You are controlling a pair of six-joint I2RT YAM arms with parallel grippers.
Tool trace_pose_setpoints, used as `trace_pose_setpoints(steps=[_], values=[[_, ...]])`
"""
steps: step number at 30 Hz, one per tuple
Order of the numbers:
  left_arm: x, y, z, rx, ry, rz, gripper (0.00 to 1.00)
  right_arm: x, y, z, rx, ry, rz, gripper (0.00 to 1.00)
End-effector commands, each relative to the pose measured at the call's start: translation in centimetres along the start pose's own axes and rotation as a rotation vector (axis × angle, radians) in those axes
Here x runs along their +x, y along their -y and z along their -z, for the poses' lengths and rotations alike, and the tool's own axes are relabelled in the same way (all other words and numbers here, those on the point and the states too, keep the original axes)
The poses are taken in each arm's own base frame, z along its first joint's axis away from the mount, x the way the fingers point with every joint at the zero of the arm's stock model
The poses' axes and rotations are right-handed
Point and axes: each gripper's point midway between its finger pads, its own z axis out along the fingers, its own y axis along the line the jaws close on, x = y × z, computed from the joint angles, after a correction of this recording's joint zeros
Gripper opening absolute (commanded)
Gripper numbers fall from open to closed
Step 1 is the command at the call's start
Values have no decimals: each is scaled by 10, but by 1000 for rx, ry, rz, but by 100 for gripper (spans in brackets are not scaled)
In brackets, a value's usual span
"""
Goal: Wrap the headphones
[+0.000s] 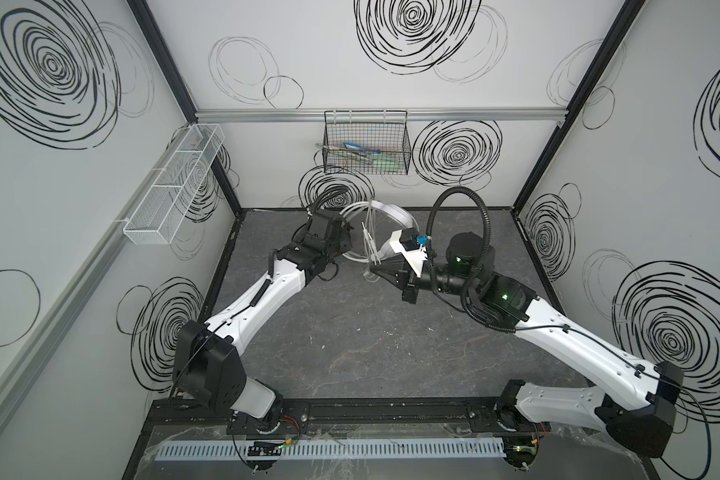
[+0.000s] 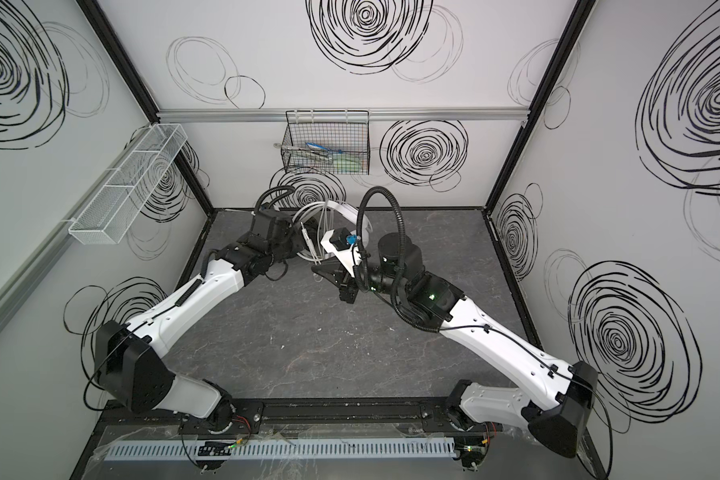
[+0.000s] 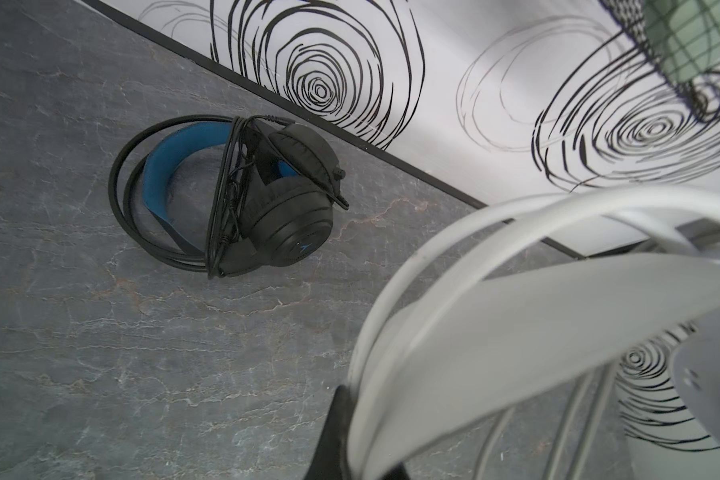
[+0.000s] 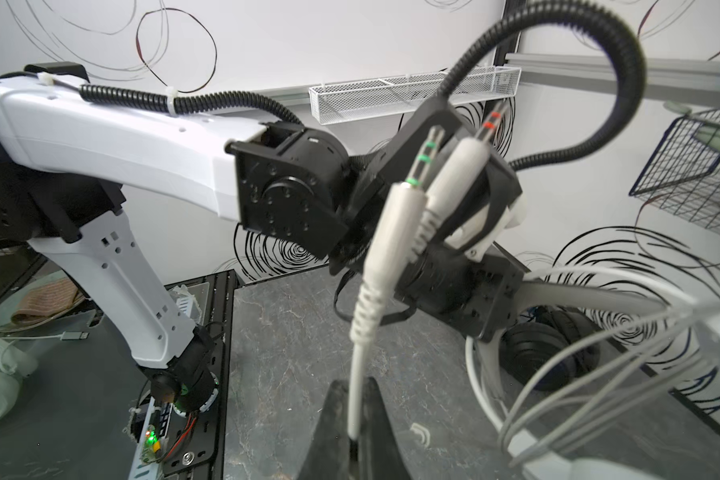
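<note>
While the black headset is lying on the surface by the back wall with its cord looped around it, the white headset is hanging above the surface between the arms. The left hand is clamping its headband, and the right hand is pinching the white cable tight just below its two plugs.

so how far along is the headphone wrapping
Done: the black headset lies on the table, cord wound around it. In hand: left claw holds the white headset, its white cable mostly looped; right claw pinches the cable below the plugs. Left: probably tucking that plug end in.
</note>
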Motion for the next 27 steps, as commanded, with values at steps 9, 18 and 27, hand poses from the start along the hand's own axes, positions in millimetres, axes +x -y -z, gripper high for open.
trace_pose_setpoints(steps=[9,18,27], values=[[-14,3,28,-34,137,-209,0,-59,70,12,251,2,92,0],[13,24,34,225,63,-236,0,-47,112,45,399,-56,114,0],[30,51,56,441,47,-351,0,-38,150,78,542,-18,4,0]])
